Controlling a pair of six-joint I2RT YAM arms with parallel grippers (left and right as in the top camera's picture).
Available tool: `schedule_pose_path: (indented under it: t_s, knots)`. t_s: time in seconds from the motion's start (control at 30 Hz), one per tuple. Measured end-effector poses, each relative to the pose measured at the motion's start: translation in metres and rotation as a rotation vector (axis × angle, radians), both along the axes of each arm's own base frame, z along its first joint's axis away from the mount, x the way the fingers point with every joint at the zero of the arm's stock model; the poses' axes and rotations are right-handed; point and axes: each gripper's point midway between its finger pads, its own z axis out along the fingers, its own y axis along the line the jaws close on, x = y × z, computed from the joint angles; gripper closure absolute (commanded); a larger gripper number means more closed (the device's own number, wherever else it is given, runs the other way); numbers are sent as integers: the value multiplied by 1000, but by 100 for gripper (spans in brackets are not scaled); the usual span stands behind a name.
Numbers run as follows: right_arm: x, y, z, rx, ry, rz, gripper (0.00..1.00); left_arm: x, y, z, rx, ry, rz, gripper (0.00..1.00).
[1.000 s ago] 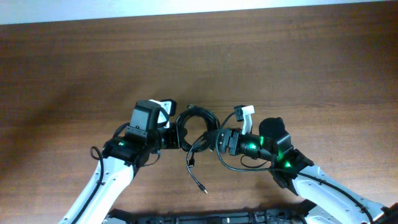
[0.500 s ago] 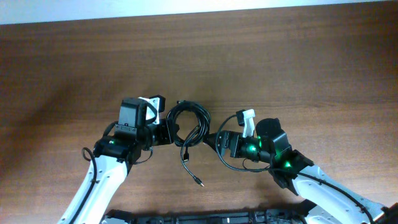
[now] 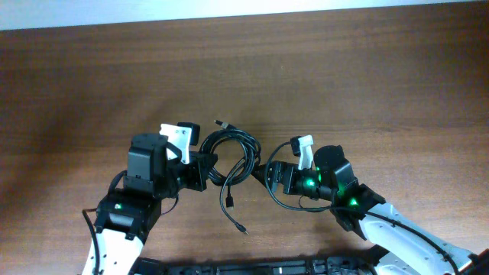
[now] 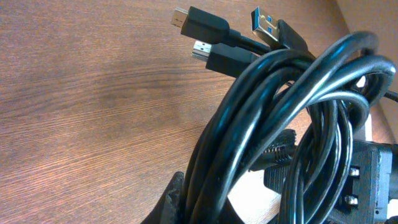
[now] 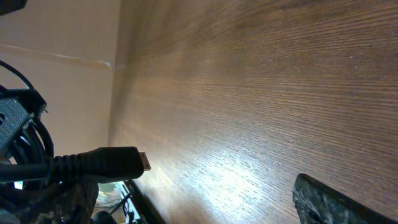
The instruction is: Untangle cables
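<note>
Black cables (image 3: pixel 243 150) pinched in L tool (image 3: pixel 205 165); R tool (image 3: pixel 266 171) spread wide.

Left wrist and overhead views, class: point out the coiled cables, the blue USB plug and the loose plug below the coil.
coiled cables (image 4: pixel 249 124), left wrist view, on a thick black strand.
blue USB plug (image 4: pixel 263 17), left wrist view, on its metal shell.
loose plug (image 3: pixel 228 201), overhead view, on its black body.

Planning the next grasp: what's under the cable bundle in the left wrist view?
Bare wooden table lies beneath the cables, plus a white part of the right gripper at lower right. The loops cover the left gripper's fingertips.
</note>
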Motion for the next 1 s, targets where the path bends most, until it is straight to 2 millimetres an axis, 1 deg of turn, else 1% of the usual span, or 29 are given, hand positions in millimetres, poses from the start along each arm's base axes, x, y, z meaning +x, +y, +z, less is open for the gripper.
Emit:
schedule_pose_path:
  t_s: [0.43,0.77,0.8,0.87,0.97,1.0]
  knots:
    - [0,0,0,-1,2,0,1,-5,1,-5,8,28,0,100]
    - [0,0,0,-1,1,0,2,-2,1,-2,5,10,-1,100]
    - [1,1,2,6,-10,0,1,-2,2,-2,8,10,-2,100]
    - [4,2,7,17,-32,-1,1,-4,13,0,47,5,34,100]
    - [4,1,6,12,-30,-6,1,3,47,12,141,-57,176,100]
    - [4,1,6,13,-29,-5,2,4,55,14,159,-66,209,100]
